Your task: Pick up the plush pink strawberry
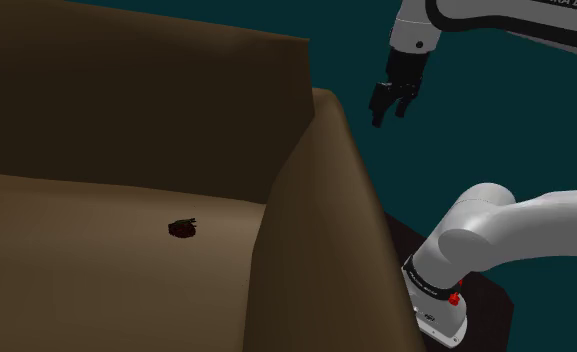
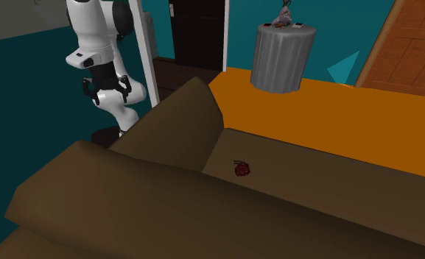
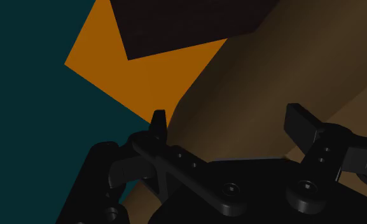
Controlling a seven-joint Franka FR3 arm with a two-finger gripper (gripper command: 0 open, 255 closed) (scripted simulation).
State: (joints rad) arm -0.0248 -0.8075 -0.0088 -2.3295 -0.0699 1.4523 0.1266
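The strawberry is a small dark red lump lying on the brown sofa seat, close to the armrest. From the second exterior view the strawberry rests at the seat's back, by the corner of backrest and armrest. My gripper hangs open in the air above and beyond the armrest, well away from the strawberry, with nothing between its fingers. Across the room it shows as the gripper beside the sofa's armrest. In the wrist view the gripper has its fingers apart over the armrest.
The sofa's tall backrest rises behind the seat. A grey ribbed cylinder with a small object on top stands on the orange floor. A white door frame and dark door are behind the arm. The stand sits beside the armrest.
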